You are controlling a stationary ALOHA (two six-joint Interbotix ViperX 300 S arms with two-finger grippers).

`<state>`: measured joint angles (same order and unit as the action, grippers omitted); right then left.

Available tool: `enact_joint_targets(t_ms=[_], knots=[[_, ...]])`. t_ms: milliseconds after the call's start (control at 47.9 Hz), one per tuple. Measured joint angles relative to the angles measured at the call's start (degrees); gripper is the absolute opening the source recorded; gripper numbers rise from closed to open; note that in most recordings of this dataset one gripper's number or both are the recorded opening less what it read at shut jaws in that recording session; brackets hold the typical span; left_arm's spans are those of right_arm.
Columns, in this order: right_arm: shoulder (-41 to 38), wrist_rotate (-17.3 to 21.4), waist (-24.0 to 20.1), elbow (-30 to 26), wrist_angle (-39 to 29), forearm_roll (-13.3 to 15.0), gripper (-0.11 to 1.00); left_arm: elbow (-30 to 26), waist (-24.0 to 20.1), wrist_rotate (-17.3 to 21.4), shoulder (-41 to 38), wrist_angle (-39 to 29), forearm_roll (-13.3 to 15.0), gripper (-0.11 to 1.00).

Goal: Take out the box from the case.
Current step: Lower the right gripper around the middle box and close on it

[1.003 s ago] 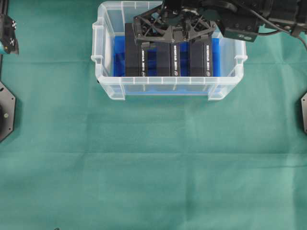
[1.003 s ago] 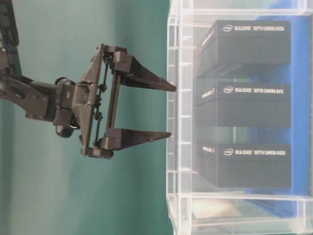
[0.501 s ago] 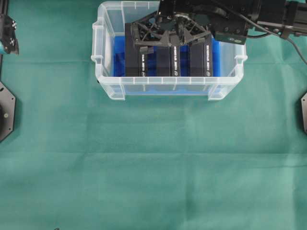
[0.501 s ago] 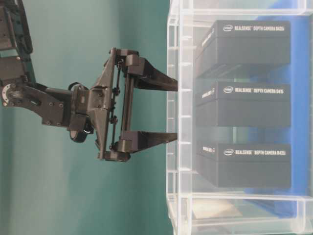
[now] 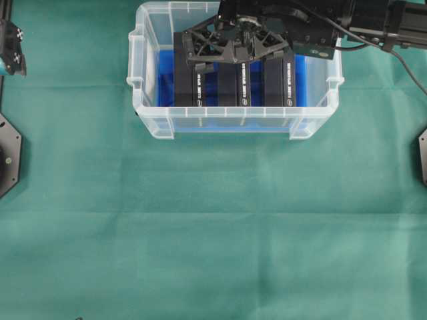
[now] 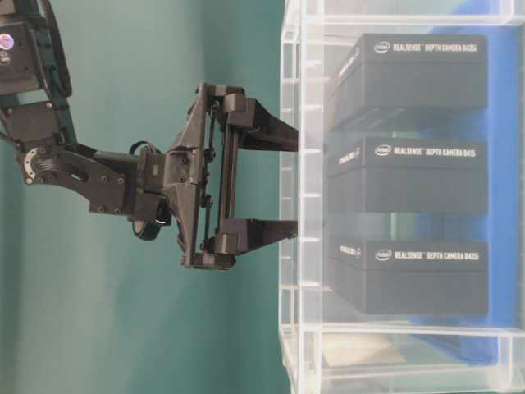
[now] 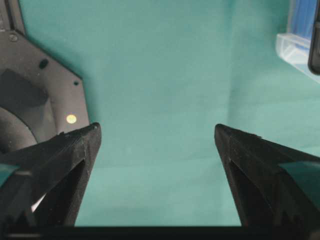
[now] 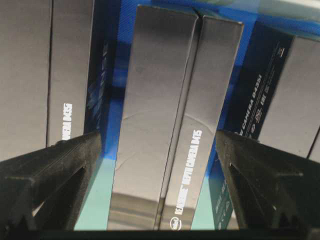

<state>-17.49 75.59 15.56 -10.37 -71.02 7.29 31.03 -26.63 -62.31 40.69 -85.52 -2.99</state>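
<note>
Your right gripper (image 8: pixel 159 185) has its two black fingers (image 8: pixel 55 165) spread wide apart, holding nothing, and between them in the right wrist view stands the middle box (image 8: pixel 165 125), a dark carton on edge with white lettering down its side. The box sits directly below the fingertips, one finger over the gap on either side of it, and its long axis runs straight away from the camera, so the fingers span its narrow width rather than its length. In the table-level view the fingertips are at the rim of the case (image 6: pixel 289 205), not yet down alongside the box. A second dark box (image 8: pixel 45 75) stands on one side of it and a third dark box (image 8: pixel 285 90) on the other, blue cloth (image 8: pixel 111 125) showing in the gaps. From overhead, the three stand in a row across the middle of the clear case, which rests at the far edge of the green table (image 5: pixel 213 233). Your left gripper (image 7: pixel 157 150) is also spread open and empty, over bare green cloth near the table's left edge, well apart from the case. The right arm is plainly the nearer, so lowering and closing should fall to it.
</note>
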Motion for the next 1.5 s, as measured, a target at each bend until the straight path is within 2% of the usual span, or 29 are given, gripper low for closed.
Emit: enact_joint_targets(t_ms=[877,1378,1504], knots=[[-0.1,0.1,0.4,5.2,4.8,-0.3,0.94,0.0,-0.2,0.1,0.0,0.1,-0.1,0.97],[-2.2,0.3,0.4,5.4,6.9,-0.4,0.94,0.0,-0.2,0.1,0.0,0.1,-0.1,0.97],[-2.2,0.4,0.4,5.4,6.9,-0.4,0.9,0.0,-0.2,0.1,0.0,0.1,-0.1,0.97]])
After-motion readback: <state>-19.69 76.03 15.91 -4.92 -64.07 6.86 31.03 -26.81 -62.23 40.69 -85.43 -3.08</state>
